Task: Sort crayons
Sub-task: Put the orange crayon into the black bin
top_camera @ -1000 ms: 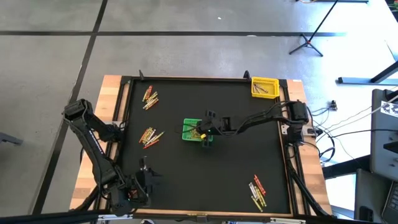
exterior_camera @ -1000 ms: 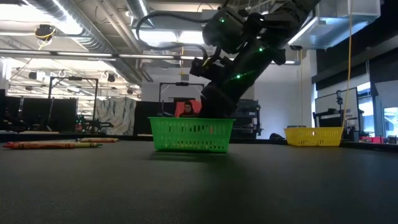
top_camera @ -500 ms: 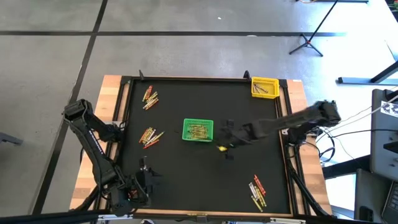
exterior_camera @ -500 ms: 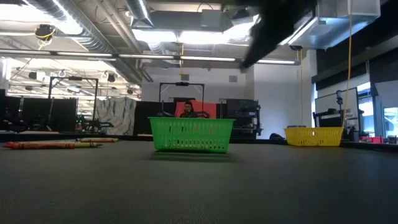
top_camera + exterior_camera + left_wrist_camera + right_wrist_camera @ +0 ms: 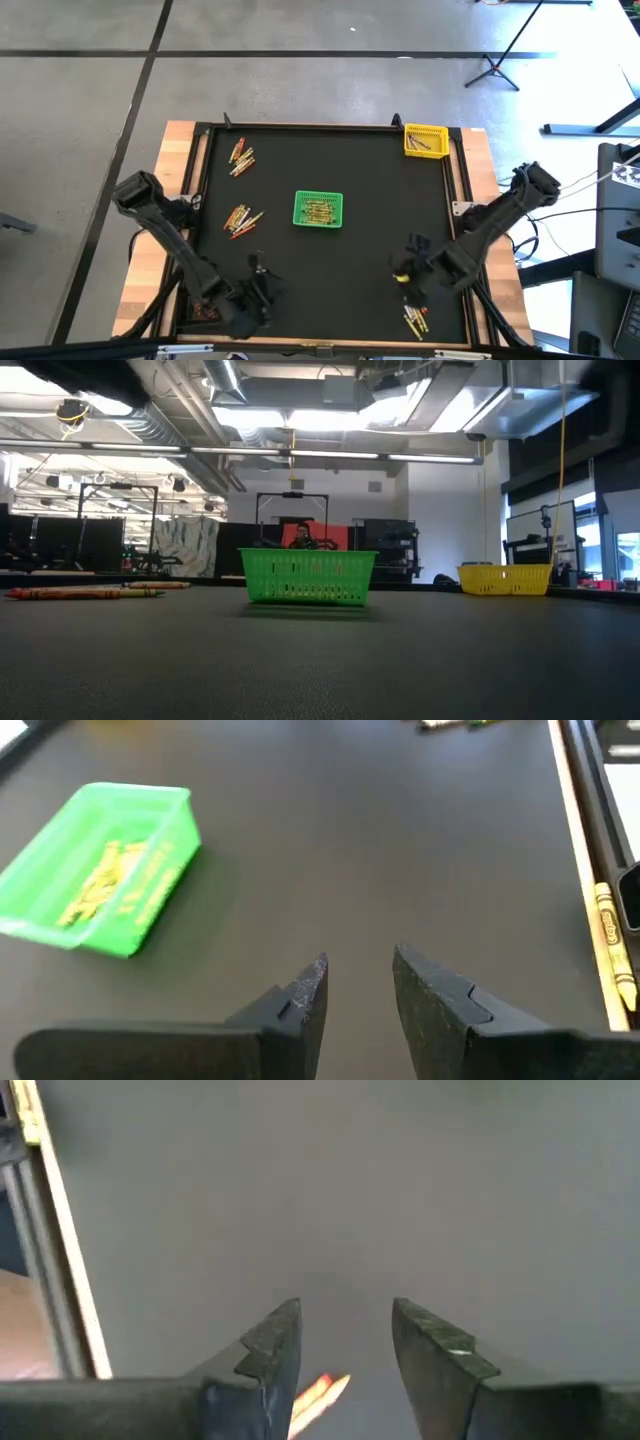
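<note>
Now my right gripper [image 5: 408,277], jaws open and empty, hovers near thin, stiff, light wax crayons [image 5: 415,314]; I'd pinch one mid-length. Left gripper [image 5: 262,291] waits, jaws apart.

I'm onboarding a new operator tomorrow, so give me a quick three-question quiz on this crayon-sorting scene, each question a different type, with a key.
1. True or false: the green basket already holds crayons.
2. Multiple choice: the right gripper is nearest which crayons? A) the pile by the near right corner B) the pile near the far left corner C) those in the yellow basket
3. Fill in: both the right gripper and the left gripper have their fingers ____.

Key: 1 true; 2 A; 3 open.
</note>
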{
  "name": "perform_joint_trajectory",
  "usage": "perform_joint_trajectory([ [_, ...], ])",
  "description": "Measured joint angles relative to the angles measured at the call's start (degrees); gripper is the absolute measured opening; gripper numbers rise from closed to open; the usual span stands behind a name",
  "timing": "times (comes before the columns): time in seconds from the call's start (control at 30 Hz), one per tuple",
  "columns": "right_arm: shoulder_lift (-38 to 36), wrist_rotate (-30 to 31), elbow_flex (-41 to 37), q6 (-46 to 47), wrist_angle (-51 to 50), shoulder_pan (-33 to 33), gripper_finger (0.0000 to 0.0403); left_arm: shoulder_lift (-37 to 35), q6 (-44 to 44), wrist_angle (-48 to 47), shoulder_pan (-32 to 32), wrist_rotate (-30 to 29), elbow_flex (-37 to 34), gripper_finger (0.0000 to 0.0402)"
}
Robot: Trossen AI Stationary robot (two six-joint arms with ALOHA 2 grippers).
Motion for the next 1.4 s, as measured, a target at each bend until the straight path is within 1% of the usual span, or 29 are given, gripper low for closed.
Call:
perform_joint_trajectory([
  [0.1,-0.04,0.47,-0.02,9.62,-2.41,4.63,0.0154,2.22,7.75,6.12,2.53,2.97,0.00,0.0101],
  [0.27,0.00,-0.41,-2.30,26.88,-3.64,11.93,0.0154,6.15,15.91,15.43,4.64,3.61,0.00,0.0101],
  [0.37,0.08,-2.69,-5.90,36.22,-0.84,15.33,0.0154,7.93,18.01,18.72,5.07,3.94,0.01,0.0101],
  [0.5,0.30,-3.55,-11.43,42.93,7.74,17.97,0.0154,9.22,19.68,21.74,5.13,3.00,0.02,0.0101],
  [0.6,1.48,-4.47,-14.75,44.00,13.73,18.19,0.0154,9.88,21.02,22.30,5.13,2.52,0.02,0.0101],
  [0.67,2.63,-5.68,-16.35,44.09,15.39,18.08,0.0154,9.89,21.58,22.26,5.14,2.46,0.01,0.0101],
  [0.8,4.38,-6.79,-17.18,44.11,14.80,17.62,0.0154,9.85,22.29,22.28,5.24,1.35,0.02,0.0101],
  [0.93,5.16,-4.61,-17.18,44.09,14.97,17.62,0.0154,9.85,22.46,22.26,5.39,1.18,0.02,0.0101],
  [1.4,9.63,-4.15,-17.18,44.06,14.64,17.60,0.0154,9.85,22.53,22.23,5.40,1.19,0.02,0.0101],
])
